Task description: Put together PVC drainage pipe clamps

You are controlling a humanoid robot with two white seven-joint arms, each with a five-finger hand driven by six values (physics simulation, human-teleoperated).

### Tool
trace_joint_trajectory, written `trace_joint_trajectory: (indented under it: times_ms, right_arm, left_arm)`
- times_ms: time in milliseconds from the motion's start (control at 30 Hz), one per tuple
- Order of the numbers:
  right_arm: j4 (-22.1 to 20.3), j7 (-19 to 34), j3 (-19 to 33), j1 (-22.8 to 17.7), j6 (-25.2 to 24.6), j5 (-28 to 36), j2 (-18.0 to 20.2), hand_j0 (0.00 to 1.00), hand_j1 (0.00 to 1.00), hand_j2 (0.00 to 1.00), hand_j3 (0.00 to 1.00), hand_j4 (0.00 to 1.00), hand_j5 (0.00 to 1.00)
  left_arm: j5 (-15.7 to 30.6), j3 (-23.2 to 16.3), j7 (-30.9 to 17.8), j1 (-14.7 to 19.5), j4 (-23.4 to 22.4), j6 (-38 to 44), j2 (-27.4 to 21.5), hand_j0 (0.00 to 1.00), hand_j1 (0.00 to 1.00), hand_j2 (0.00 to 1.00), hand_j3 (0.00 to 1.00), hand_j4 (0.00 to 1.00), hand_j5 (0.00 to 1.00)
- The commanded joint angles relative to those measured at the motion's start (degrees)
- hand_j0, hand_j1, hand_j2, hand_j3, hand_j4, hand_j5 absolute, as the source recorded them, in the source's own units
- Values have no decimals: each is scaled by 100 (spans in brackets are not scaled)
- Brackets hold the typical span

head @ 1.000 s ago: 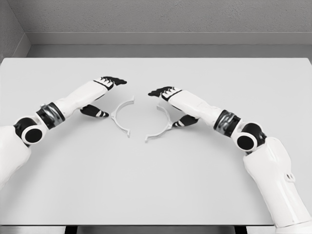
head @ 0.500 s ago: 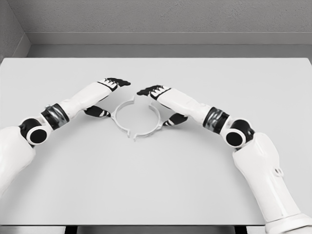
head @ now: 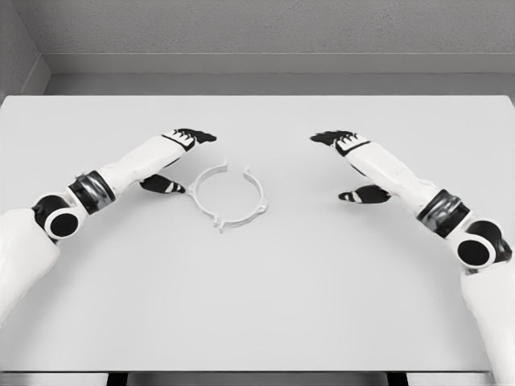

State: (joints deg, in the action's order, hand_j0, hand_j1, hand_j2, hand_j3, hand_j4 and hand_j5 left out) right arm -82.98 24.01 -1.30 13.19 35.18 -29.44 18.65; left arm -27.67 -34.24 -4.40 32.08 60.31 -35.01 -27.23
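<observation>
Two white half-ring clamp pieces lie on the table, facing each other as a near-closed ring. The left half (head: 200, 189) and the right half (head: 253, 205) meet at the front tabs and leave a small gap at the back. My left hand (head: 179, 159) stands right beside the left half, fingers spread over its back end and thumb by its outer side, holding nothing. Well to the right of the ring is my right hand (head: 348, 165), open and apart from both pieces.
The grey table (head: 257, 305) stretches wide in front of the ring. Its far edge meets a grey wall (head: 257, 32) at the back.
The right hand pushed its half against the left half to form a ring, then let go and drew back to the right. The left hand has barely moved.
</observation>
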Motion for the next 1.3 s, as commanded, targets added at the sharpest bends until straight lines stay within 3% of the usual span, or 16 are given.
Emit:
trace_joint_trajectory:
  times_ms: [0,133,267,433,500,633,1267]
  right_arm:
    - [-526,-2,806,-35,-18,764,367,100,100,100,100,100,100]
    - [-553,-11,1061,-273,-18,1195,859,100,100,100,100,100,100]
    - [-474,16,1158,-431,-18,1169,974,100,100,100,100,100,100]
    - [115,-11,1167,-343,-18,1371,1009,100,100,100,100,100,100]
    - [89,-11,1158,-352,-18,1819,1202,100,100,100,100,100,100]
    - [-324,16,1149,-739,-18,1784,1167,100,100,100,100,100,100]
    - [-271,7,903,-695,-18,1810,1132,100,100,100,100,100,100]
  left_arm:
    - [33,5,1,0,-2,1,-19,100,100,100,100,100,100]
    - [33,5,1,0,-10,1,-19,100,100,100,100,100,100]
    - [42,14,1,9,-10,1,-19,100,100,100,100,100,100]
    - [42,14,1,97,-19,1,-10,100,100,100,100,100,100]
    - [42,14,1,114,-19,1,-2,100,100,100,100,100,100]
    - [33,5,1,114,-19,1,25,100,100,100,100,100,100]
    - [24,-4,1,88,25,1,122,100,100,100,100,100,100]
